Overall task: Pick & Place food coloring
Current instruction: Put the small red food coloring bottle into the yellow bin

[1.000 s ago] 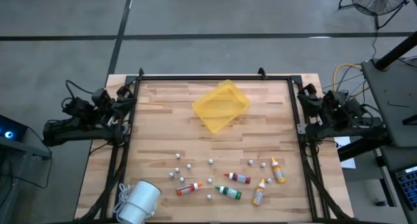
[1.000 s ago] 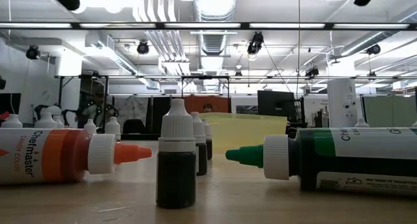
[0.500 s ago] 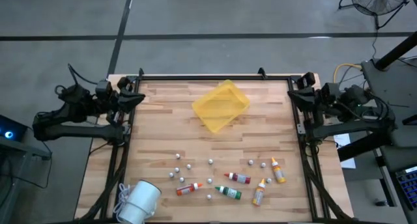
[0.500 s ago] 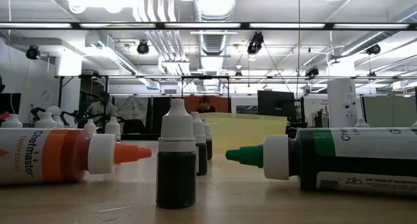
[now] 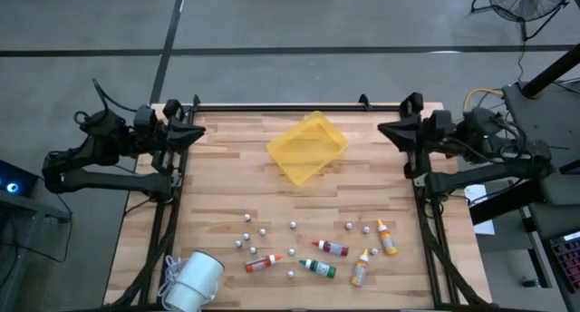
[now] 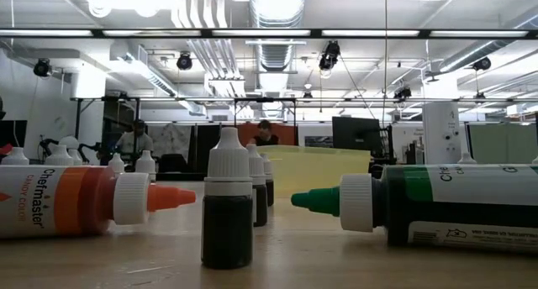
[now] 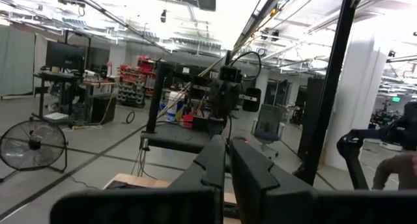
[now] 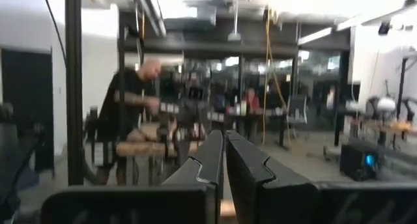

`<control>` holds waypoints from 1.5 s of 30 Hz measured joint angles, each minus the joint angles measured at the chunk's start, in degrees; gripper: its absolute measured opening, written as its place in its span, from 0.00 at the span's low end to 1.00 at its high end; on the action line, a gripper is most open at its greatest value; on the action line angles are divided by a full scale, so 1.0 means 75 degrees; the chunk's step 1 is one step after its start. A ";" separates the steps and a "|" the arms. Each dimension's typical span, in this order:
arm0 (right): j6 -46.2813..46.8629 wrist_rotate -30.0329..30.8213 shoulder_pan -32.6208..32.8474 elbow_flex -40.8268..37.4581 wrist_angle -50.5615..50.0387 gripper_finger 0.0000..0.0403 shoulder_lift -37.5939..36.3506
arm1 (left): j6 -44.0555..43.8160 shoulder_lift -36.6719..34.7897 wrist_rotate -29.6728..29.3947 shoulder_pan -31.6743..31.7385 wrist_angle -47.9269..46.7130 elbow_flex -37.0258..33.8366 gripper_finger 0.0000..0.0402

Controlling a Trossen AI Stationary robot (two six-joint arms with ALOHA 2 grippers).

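Observation:
Several small food coloring bottles sit on the wooden table near its front edge: a red-capped one [image 5: 263, 263], a green one [image 5: 319, 268], another red one [image 5: 332, 248], a yellow one [image 5: 361, 268] and an orange one [image 5: 386, 238]. In the low view an orange-capped bottle [image 6: 84, 201] and a green-capped bottle [image 6: 437, 203] lie on their sides, and a white-capped one [image 6: 227, 205] stands upright. My left gripper [image 5: 195, 131] [image 7: 226, 155] is shut and raised over the table's far left edge. My right gripper [image 5: 385, 131] [image 8: 223, 149] is shut and raised over the far right edge. Both hold nothing.
A yellow plastic tray [image 5: 308, 147] lies tilted at the far middle of the table. Small white-capped bottles stand scattered among the lying bottles. A white roll [image 5: 193, 280] lies at the near left corner. A black frame [image 5: 290, 106] borders the table. People show in the room beyond.
Both arms have risen and swung inward from the table's side edges. The left gripper has gone toward the right, the right gripper toward the left, both tipping up to about level. Both have stayed shut. The bottles and tray have kept still.

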 joint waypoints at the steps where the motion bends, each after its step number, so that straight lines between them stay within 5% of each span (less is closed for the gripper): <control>1: 0.0060 0.0000 0.0000 0.0080 -0.0244 0.03 0.0044 | 0.0000 0.0000 0.0000 0.0000 -0.0002 -0.0003 0.00; 8: 0.0397 0.0019 0.0000 0.0456 -0.1462 0.03 0.0084 | -0.0009 -0.0059 0.0024 0.0000 -0.0419 -0.0012 0.00; 18: 0.0628 0.0010 0.0000 -0.0019 -0.1470 0.03 -0.0013 | 0.0188 -0.0146 0.0098 -0.0004 -0.1070 -0.0157 0.00; 35: 0.1106 -0.0090 0.0003 -0.0346 -0.1466 0.03 -0.0005 | 0.0001 -0.1768 0.0280 0.0003 0.1046 -0.3302 0.00; 45: 0.1549 -0.0065 0.0000 -0.0416 -0.1458 0.03 0.0001 | -0.0079 -0.3006 0.0294 0.0000 0.1220 -0.4824 0.00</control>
